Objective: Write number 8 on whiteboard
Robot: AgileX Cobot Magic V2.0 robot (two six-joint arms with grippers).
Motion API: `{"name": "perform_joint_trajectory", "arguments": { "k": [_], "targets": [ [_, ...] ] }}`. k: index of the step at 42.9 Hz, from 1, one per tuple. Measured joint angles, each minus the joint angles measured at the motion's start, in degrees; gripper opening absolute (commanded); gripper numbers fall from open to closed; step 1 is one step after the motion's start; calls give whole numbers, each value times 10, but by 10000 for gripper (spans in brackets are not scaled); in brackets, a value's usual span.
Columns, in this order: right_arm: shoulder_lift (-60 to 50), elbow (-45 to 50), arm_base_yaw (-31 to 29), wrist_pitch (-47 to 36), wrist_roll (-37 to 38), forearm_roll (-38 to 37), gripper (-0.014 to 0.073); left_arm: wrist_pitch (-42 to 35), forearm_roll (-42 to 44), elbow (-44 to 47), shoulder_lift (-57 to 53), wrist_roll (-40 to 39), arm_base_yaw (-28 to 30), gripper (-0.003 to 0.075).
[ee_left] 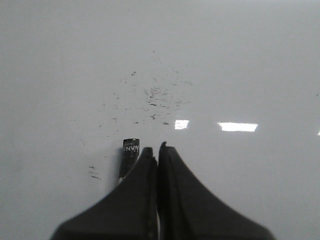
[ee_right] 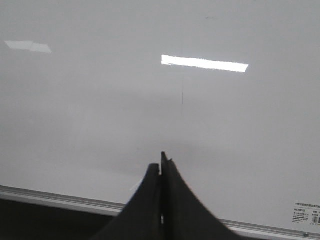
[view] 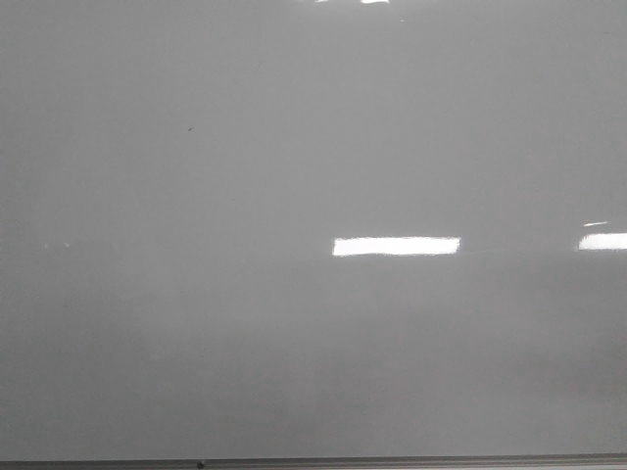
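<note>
Shows the whiteboard (view: 294, 333) filling the front view from edge to edge, glossy grey-white, with the number 8 not yet written on it. Picks out only a tiny dark speck (view: 190, 128) in the upper left, bright rectangular reflections (view: 396, 246) right of centre and at the right border, and a thin metal edge (view: 392, 461) along the bottom.

Catches, in the left wrist view, the left gripper (ee_left: 157, 147) at bottom centre with its black fingers pressed together over the board. Finds a dark marker (ee_left: 130, 150) with white lettering jutting out just left of the fingertips, apparently clamped between them, though the grip itself is hidden. Notes a loose scatter of small black marks (ee_left: 155, 97) on the board at mid-frame, above the fingertips.

Frames, in the right wrist view, the right gripper (ee_right: 161, 161) at bottom centre, fingers clenched tight with nothing visible between them. Takes in the board's metal edge running across the lower frame behind the fingers, and a small printed sticker (ee_right: 306, 214) in the board's lower right corner.
</note>
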Motion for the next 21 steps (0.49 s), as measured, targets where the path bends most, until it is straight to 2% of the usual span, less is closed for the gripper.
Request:
{"name": "perform_joint_trajectory", "arguments": {
  "k": [21],
  "targets": [
    [0,0,0,-9,0,0,-69,0,0,0,0,0,0,-21]
  ]
}}
